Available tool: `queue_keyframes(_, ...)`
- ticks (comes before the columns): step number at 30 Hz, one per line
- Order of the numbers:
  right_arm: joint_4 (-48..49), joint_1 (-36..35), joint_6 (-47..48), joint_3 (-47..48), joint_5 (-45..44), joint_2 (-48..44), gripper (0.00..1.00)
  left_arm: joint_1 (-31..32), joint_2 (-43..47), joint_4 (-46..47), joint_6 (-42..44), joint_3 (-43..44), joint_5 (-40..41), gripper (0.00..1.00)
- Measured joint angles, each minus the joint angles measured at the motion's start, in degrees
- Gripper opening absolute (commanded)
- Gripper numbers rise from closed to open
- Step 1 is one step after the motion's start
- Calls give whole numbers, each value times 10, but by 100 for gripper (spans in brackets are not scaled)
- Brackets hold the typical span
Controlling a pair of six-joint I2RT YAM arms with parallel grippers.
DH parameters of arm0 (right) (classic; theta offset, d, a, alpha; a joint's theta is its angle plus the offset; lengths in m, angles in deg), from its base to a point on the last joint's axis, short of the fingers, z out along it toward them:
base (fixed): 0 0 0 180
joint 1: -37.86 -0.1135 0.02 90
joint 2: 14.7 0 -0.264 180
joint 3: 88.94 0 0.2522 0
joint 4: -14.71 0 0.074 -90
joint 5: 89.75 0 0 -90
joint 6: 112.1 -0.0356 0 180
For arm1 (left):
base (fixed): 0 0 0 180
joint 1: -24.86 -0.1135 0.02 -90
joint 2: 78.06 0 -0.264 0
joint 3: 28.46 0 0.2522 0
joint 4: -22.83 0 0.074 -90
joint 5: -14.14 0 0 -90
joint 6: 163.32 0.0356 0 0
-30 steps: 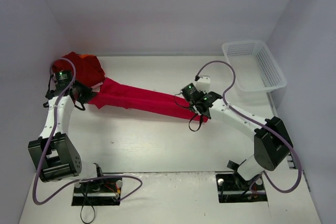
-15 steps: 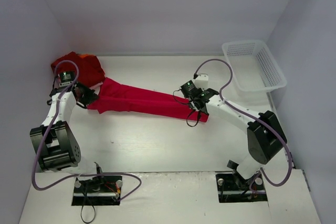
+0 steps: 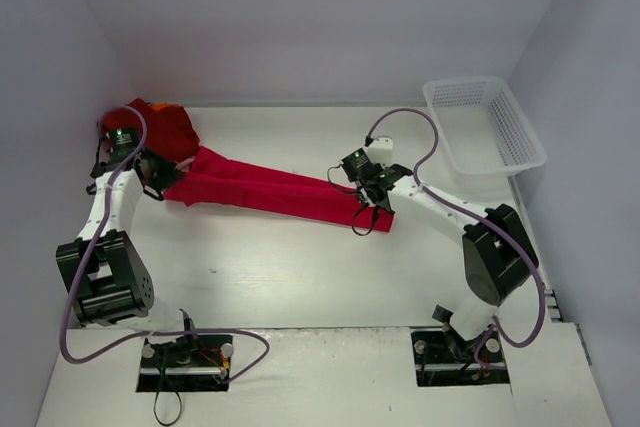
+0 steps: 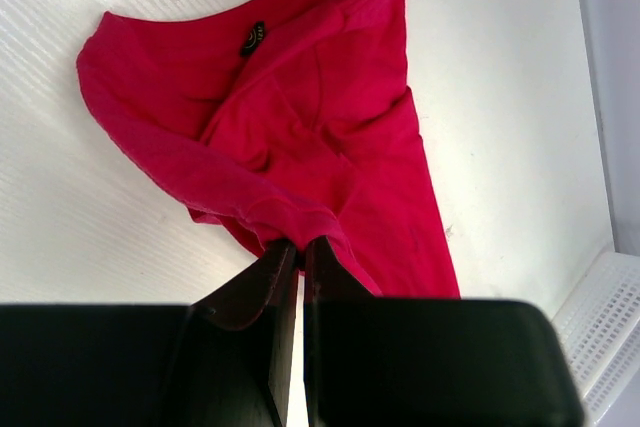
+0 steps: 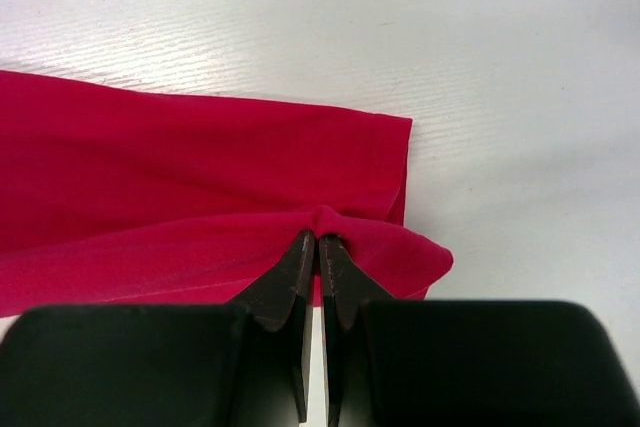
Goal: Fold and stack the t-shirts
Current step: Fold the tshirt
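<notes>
A red t-shirt [image 3: 270, 192] lies stretched in a long band across the table, from far left to the middle. My left gripper [image 3: 168, 179] is shut on its left end; in the left wrist view [image 4: 298, 243] the cloth bunches between the jaws, with the collar and label [image 4: 253, 38] beyond. My right gripper [image 3: 372, 205] is shut on the right end, and the right wrist view shows a pinched fold of cloth [image 5: 320, 217] at the fingertips. A darker red bundle of shirts [image 3: 160, 129] sits at the far left corner behind the left arm.
A white mesh basket [image 3: 485, 127] stands at the far right by the wall; its corner shows in the left wrist view [image 4: 600, 317]. Walls close in on the left, back and right. Cables loop over both arms.
Both grippers moved slightly toward the far side with the shirt held between them. The right end shifted a little left; the band stays stretched.
</notes>
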Motion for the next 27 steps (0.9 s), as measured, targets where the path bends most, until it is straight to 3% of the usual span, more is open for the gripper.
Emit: queue_keyframes(27, 19, 22, 20, 8, 7, 29, 0, 5, -79, 7, 1, 31, -2, 0)
